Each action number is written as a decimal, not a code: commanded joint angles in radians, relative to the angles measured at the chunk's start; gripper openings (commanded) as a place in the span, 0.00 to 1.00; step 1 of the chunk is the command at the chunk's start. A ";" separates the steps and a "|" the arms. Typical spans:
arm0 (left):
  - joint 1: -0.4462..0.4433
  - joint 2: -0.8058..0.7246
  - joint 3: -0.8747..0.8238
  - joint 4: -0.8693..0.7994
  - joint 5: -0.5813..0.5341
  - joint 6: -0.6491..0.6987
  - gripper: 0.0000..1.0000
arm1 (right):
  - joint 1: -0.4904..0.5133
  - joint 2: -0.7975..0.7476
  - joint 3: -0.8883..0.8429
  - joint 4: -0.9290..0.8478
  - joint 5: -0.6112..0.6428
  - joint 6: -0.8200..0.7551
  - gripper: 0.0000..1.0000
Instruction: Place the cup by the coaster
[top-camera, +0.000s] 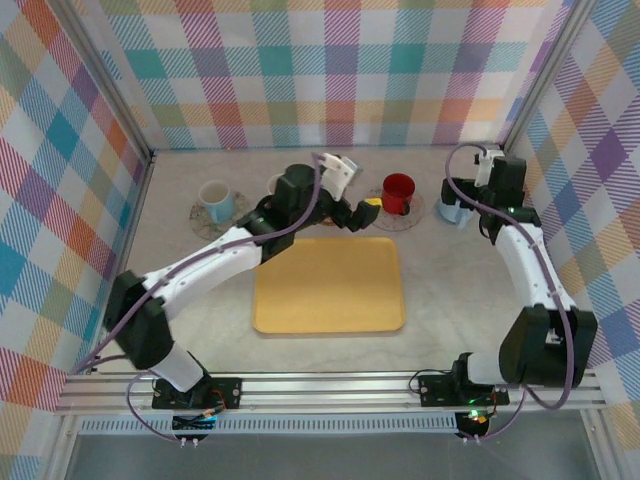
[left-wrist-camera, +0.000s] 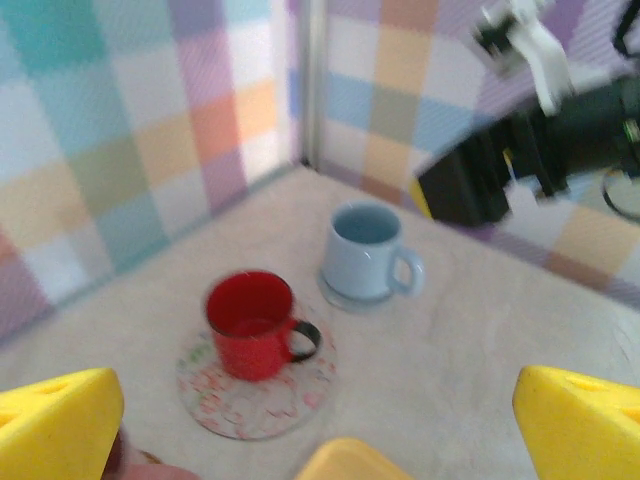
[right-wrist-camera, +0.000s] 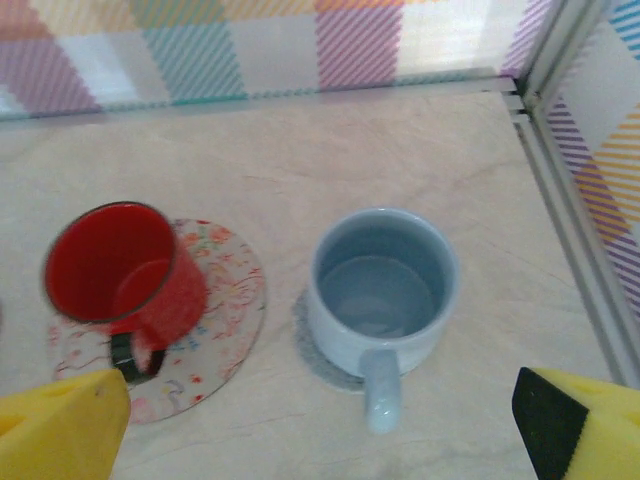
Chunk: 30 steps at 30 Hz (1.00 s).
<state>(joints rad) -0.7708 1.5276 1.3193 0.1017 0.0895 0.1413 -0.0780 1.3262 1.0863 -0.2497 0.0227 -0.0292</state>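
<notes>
A light blue cup (right-wrist-camera: 383, 285) stands upright on its own small blue-grey coaster just right of a floral coaster (right-wrist-camera: 222, 318), apart from it, handle toward the right wrist camera. A red cup (right-wrist-camera: 115, 265) sits on that coaster. My right gripper (right-wrist-camera: 320, 440) is open, its yellow fingertips (right-wrist-camera: 60, 425) wide apart and short of the blue cup, touching nothing. From above, the right gripper (top-camera: 465, 198) hangs over the blue cup (top-camera: 452, 213). My left gripper (left-wrist-camera: 320, 430) is open and holds nothing, facing the red cup (left-wrist-camera: 250, 322), coaster (left-wrist-camera: 255, 400) and blue cup (left-wrist-camera: 365, 250); from above the left gripper (top-camera: 362, 210) sits left of the red cup (top-camera: 398, 192).
A yellow tray (top-camera: 328, 285) lies mid-table, its corner (left-wrist-camera: 350, 462) just under the left gripper. A second pale cup (top-camera: 215, 199) on another coaster (top-camera: 200, 217) stands at the back left. Checked walls close in the back and sides; a metal corner post (right-wrist-camera: 545, 60) is near the blue cup.
</notes>
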 joint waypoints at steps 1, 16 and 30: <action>-0.010 -0.131 -0.069 0.064 -0.190 0.028 1.00 | 0.006 -0.101 -0.097 0.147 -0.133 0.047 0.99; 0.206 -0.663 -0.616 0.047 -0.737 -0.052 1.00 | 0.006 -0.335 -0.574 0.527 -0.088 0.240 0.99; 0.449 -0.477 -0.888 0.277 -0.689 -0.155 1.00 | 0.006 -0.137 -0.764 0.835 0.027 0.219 0.99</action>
<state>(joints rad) -0.3492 0.9939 0.4545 0.2260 -0.6178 -0.0113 -0.0772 1.1534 0.3405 0.4305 0.0269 0.1978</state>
